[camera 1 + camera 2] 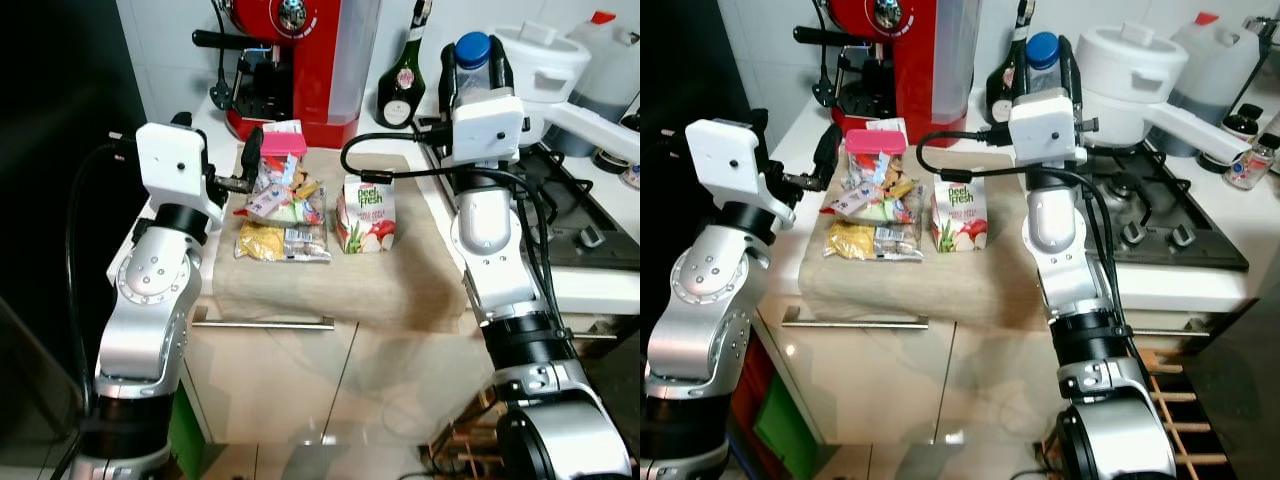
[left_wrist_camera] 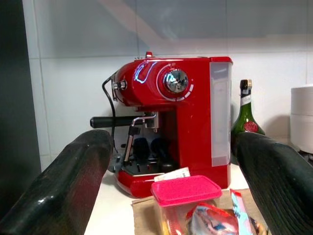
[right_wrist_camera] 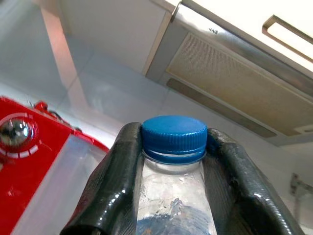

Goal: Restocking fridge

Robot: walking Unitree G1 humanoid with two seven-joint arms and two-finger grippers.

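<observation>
While the water bottle (image 3: 172, 196) sits upright, lifted above the worktop (image 1: 420, 290), my right gripper (image 1: 474, 62) has its fingers clenched on the neck just under the blue cap. My left gripper (image 1: 250, 152) hovers spread and empty beside the snack packets (image 1: 282, 215) and juice carton (image 1: 366, 213). I judge that slick plastic could slip when I turn toward the fridge.
</observation>
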